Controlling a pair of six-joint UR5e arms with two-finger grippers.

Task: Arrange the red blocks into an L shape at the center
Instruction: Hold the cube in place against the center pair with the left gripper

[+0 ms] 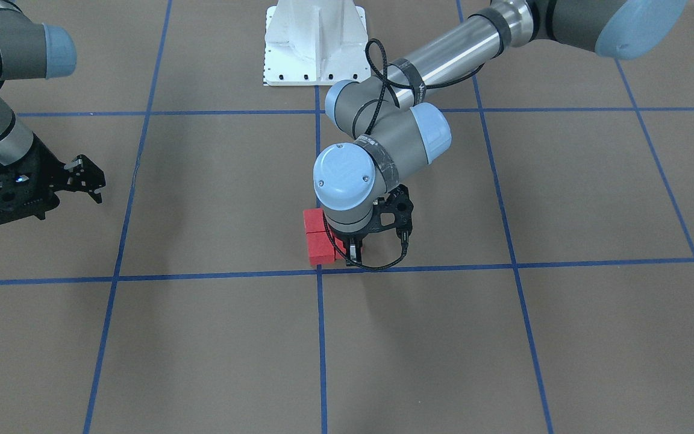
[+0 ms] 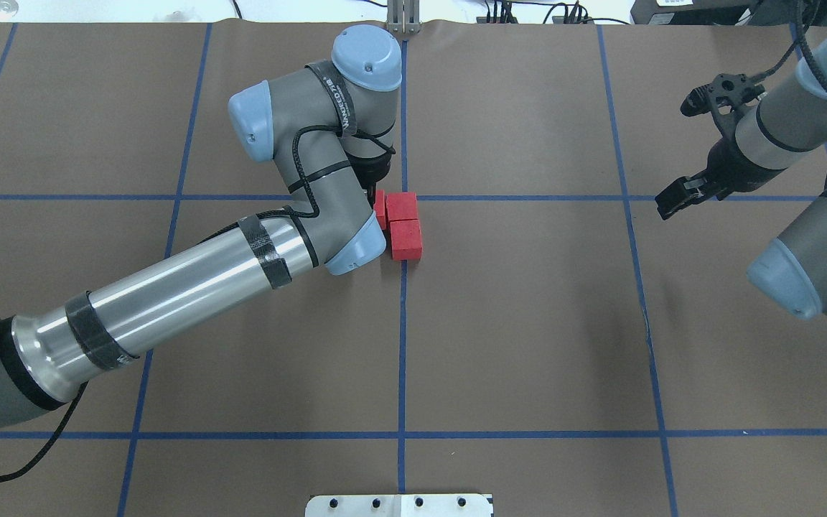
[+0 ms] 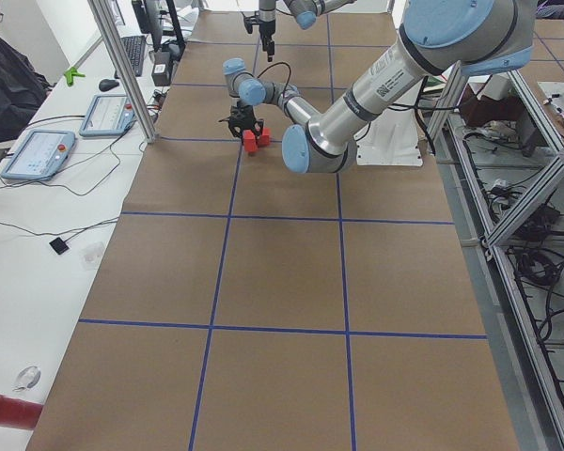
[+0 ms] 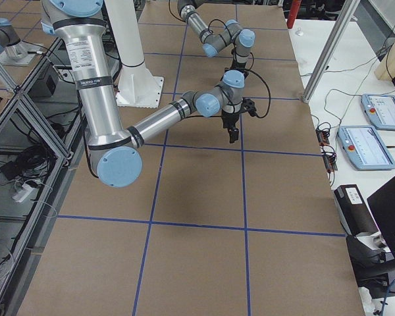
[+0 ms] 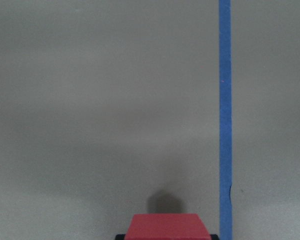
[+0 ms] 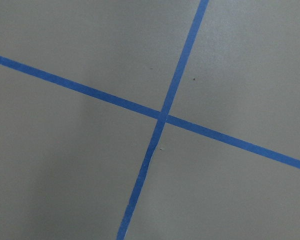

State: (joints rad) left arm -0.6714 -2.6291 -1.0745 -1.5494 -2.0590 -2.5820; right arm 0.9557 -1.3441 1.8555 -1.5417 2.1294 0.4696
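Two red blocks (image 2: 403, 206) (image 2: 406, 239) lie touching in a row just beside the center crossing (image 2: 404, 197). In the front view they show as one block (image 1: 314, 219) behind another (image 1: 321, 248). A third red block (image 2: 380, 210) sits against the first one, mostly hidden under my left wrist. My left gripper (image 1: 350, 254) stands straight down over it and is shut on it; the left wrist view shows this block (image 5: 167, 226) at the bottom edge. My right gripper (image 1: 88, 179) is open and empty, well off to the side above the floor.
The white robot base plate (image 1: 314, 42) stands at the table's edge behind the center. My left forearm (image 2: 191, 287) hangs above the floor beside the blocks. The right wrist view shows another blue tape crossing (image 6: 161, 118). Operators' desks with tablets (image 3: 38, 150) run along one side.
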